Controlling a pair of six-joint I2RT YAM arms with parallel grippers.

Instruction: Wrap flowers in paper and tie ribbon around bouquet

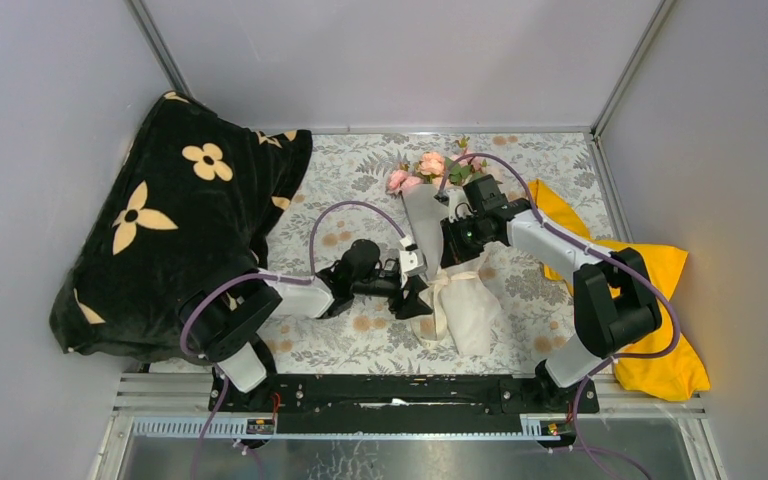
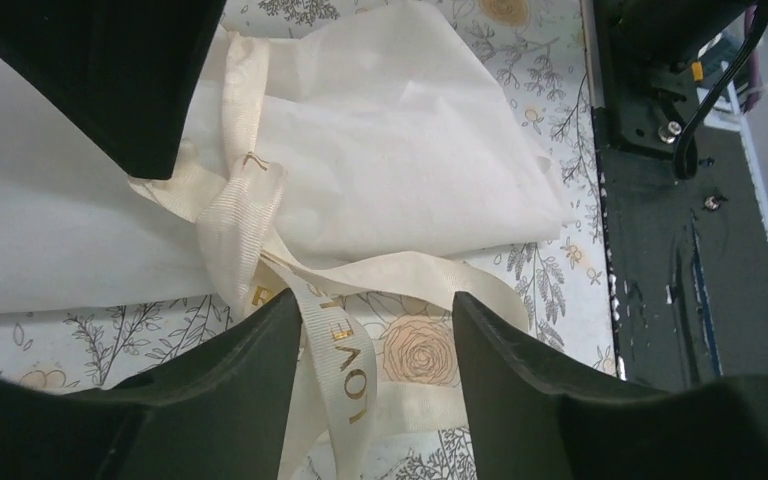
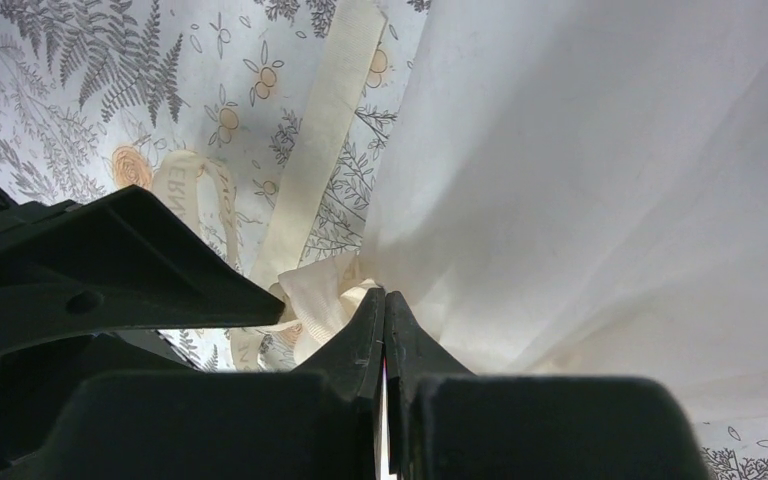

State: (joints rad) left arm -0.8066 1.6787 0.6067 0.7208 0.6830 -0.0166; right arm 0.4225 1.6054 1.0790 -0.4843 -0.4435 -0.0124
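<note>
Broadly, you are in the closing stretch. The flowers [image 1: 430,165] sit inside the paper [image 2: 400,140], so the wrapping looks done. The bouquet [image 1: 422,215] lies on the tablecloth [image 1: 350,170] around the middle of the table, with the blooms toward the far edge and the loose end of the paper spreading toward the near edge.

The ribbon [image 2: 335,335] goes around the narrow waist of the bundle. In the left wrist view it crosses over itself there in what looks like a first knot, or at least a tight turn. I cannot tell you from these views whether it is truly locked. Free ends trail over the tablecloth beside the waist, one bearing gold lettering.

Your left gripper [image 2: 375,305] stands open, and one ribbon end runs loose through the gap with nothing clamped. Your right gripper [image 3: 385,300] is closed, its tips pressed together right against the bunched ribbon and paper at the waist. Whether a sliver of ribbon is pinched in there I cannot make out.

What is left, as I judge it, is to confirm the knot holds, snug it if it is slack, possibly add a bow, and then move both arms away. Mind the thin paper: a hard pull on the ends could crumple or tear it at the waist.
</note>
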